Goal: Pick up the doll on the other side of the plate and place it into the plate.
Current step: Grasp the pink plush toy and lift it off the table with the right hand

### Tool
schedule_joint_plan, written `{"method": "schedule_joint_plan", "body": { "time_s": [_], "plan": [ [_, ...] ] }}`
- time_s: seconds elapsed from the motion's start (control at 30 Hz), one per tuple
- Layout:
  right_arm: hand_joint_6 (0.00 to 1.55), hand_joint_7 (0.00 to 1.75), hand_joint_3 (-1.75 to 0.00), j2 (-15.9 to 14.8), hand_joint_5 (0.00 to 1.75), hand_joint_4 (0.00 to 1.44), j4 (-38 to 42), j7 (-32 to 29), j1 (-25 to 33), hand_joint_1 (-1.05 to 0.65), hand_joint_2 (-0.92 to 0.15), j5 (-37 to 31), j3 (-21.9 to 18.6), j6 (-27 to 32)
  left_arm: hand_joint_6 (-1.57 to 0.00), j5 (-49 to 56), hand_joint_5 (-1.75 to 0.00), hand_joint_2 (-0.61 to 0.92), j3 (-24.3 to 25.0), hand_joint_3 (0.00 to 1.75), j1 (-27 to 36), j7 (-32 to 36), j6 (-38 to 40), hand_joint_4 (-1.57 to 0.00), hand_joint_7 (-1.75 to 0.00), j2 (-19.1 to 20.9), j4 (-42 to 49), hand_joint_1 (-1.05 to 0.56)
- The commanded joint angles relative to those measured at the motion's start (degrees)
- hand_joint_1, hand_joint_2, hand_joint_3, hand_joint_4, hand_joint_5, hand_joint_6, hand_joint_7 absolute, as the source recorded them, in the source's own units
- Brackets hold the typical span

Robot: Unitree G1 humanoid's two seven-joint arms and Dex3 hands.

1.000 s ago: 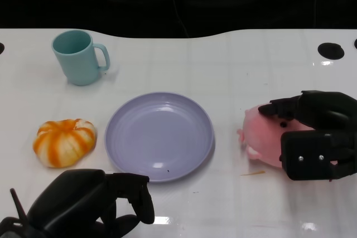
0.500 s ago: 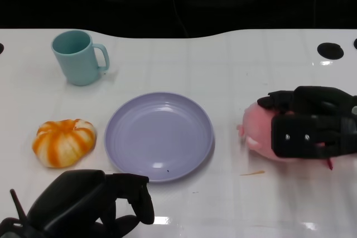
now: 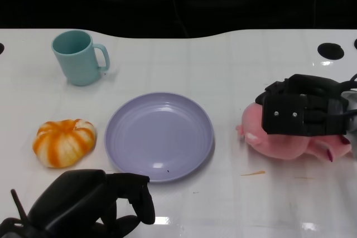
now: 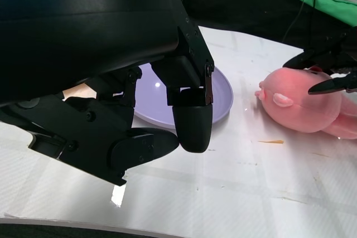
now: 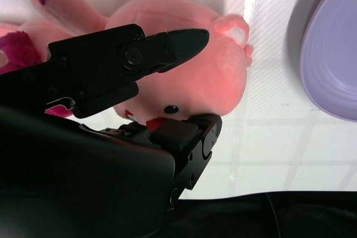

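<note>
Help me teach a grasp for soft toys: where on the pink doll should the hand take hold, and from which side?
Grip the pink doll across its rounded head and upper body, coming down from above. It lies on its side on the table, so that bulge is the fullest part, while ears and limbs look thin and floppy. The right hand is already there, fingers still open over the top.

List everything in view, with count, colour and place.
mug: one, teal, far left of the table.
plate: one, lilac, centre, nothing on it.
pumpkin toy: one, orange and white, left of the plate.
doll: one, pink, right of the plate, under the right hand.
table: one, white.
left hand: black, near edge, fingers curled, holding nothing.
right hand: black, fingers still open around the doll.
</note>
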Motion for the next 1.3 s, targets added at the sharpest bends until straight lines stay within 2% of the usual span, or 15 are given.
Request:
{"method": "schedule_joint_plan", "body": {
  "time_s": [0.03, 0.13, 0.2, 0.23, 0.27, 0.33, 0.37, 0.47, 0.53, 0.63, 0.7, 0.8, 0.87, 0.97, 1.3],
  "plan": [
    [1.02, 0.19, -0.03, 0.5, 0.26, 0.78, 4.9, -1.9, 0.8, -0.3, -0.92, -1.7, 2.8, -3.0, -0.78, 0.4, -1.44, 0.67, 0.1, 0.74, 0.1, -0.3, 0.4, -0.73, -1.11, 0.4, -0.5, -0.17],
    [1.1, 0.22, -0.09, 0.4, 0.26, 0.89, 7.9, -5.5, 0.0, -0.26, -0.92, -3.4, 4.5, -6.8, -0.77, 0.3, -1.45, 0.67, 0.0, 0.74, 0.0, -0.2, 0.0, -0.72, -1.12, 0.5, -0.4, -0.17],
    [1.1, 0.38, -0.18, 0.5, 0.73, 0.86, 9.2, -7.2, -0.2, -0.23, -0.92, -3.6, 4.9, -8.7, -0.77, 0.4, -1.45, 0.67, 0.0, 0.74, -0.1, -0.3, 0.2, -0.72, -1.12, 0.5, -0.4, -0.18],
    [1.09, 0.42, -0.19, 0.7, 0.84, 0.84, 10.1, -8.4, -0.4, -0.23, -0.92, -3.9, 5.1, -9.6, -0.77, 0.4, -1.45, 0.67, 0.0, 0.74, -0.1, -0.3, 0.3, -0.72, -1.12, 0.5, -0.5, -0.18],
    [1.03, 0.65, -0.25, 0.9, 1.13, 0.83, 10.8, -9.3, -0.5, -0.23, -0.92, -4.0, 5.3, -10.1, -0.77, 0.4, -1.45, 0.68, -0.1, 0.74, -0.1, -0.3, 0.4, -0.73, -1.12, 0.4, -0.6, -0.18],
    [0.93, 0.86, -0.26, 1.0, 1.42, 0.79, 11.7, -12.2, -0.6, -0.26, -0.92, -5.1, 6.0, -11.6, -0.77, 0.5, -1.44, 0.68, -0.1, 0.74, -0.1, -0.3, 0.4, -0.73, -1.11, 0.3, -0.6, -0.18],
    [0.91, 0.88, -0.26, 1.0, 1.48, 0.78, 11.9, -13.4, -0.6, -0.27, -0.92, -5.6, 6.3, -12.2, -0.78, 0.5, -1.43, 0.68, -0.1, 0.74, -0.1, -0.3, 0.5, -0.73, -1.11, 0.4, -0.6, -0.18],
    [0.98, 0.65, -0.28, 1.0, 1.62, 0.77, 11.9, -16.1, -0.5, -0.29, -0.92, -6.6, 6.6, -13.4, -0.78, 0.5, -1.42, 0.67, -0.1, 0.74, -0.1, -0.2, 0.2, -0.73, -1.11, 0.5, -0.6, -0.18],
    [0.92, 0.91, -0.29, 1.0, 1.7, 0.78, 11.1, -17.8, 0.1, -0.29, -0.9, -6.3, 5.9, -13.5, -0.78, 0.6, -1.44, 0.68, -0.1, 0.73, -0.1, -0.4, 0.6, -0.73, -1.11, 0.5, -0.9, -0.19],
    [0.74, 1.53, -0.39, 0.8, 1.74, 0.86, 9.8, -20.0, 1.0, -0.26, -0.82, -5.3, 4.6, -14.2, -0.78, 0.4, -1.47, 0.68, 0.0, 0.72, 0.0, -0.4, 0.5, -0.72, -1.11, 0.5, -0.8, -0.19],
    [0.68, 1.69, -0.52, 0.6, 1.75, 0.87, 8.8, -20.9, 1.7, -0.27, -0.74, -4.8, 3.7, -14.4, -0.78, 0.2, -1.47, 0.68, 0.1, 0.72, 0.0, -0.3, 0.3, -0.72, -1.11, 0.6, -0.7, -0.19],
    [0.65, 1.7, -0.64, 0.1, 1.75, 0.85, 5.9, -21.2, 3.2, -0.26, -0.67, -3.5, 2.0, -15.0, -0.78, 0.2, -1.47, 0.69, 0.1, 0.72, -0.1, -0.4, 0.3, -0.71, -1.11, 0.7, -0.6, -0.19],
    [0.66, 1.74, -0.84, -0.3, 1.75, 0.87, 2.9, -21.5, 4.8, -0.22, -0.56, -2.4, 0.5, -15.7, -0.78, 0.2, -1.46, 0.69, 0.1, 0.72, -0.1, -0.1, -0.1, -0.72, -1.11, 0.8, -0.2, -0.19],
    [0.67, 1.75, -0.99, -0.5, 1.75, 0.91, -0.2, -22.5, 6.8, -0.2, -0.48, -1.0, -1.3, -17.5, -0.78, 0.3, -1.45, 0.69, 0.0, 0.73, -0.2, 0.0, -0.3, -0.72, -1.11, 0.8, 0.0, -0.19],
    [0.72, 1.75, -1.33, 1.7, 1.75, 0.96, -7.6, -24.5, 9.3, -0.17, -0.36, 1.4, -5.5, -19.8, -0.78, 0.1, -1.42, 0.69, 0.1, 0.73, -0.3, 0.2, -0.7, -0.73, -1.1, 0.8, 0.3, -0.19]
  ]
}}
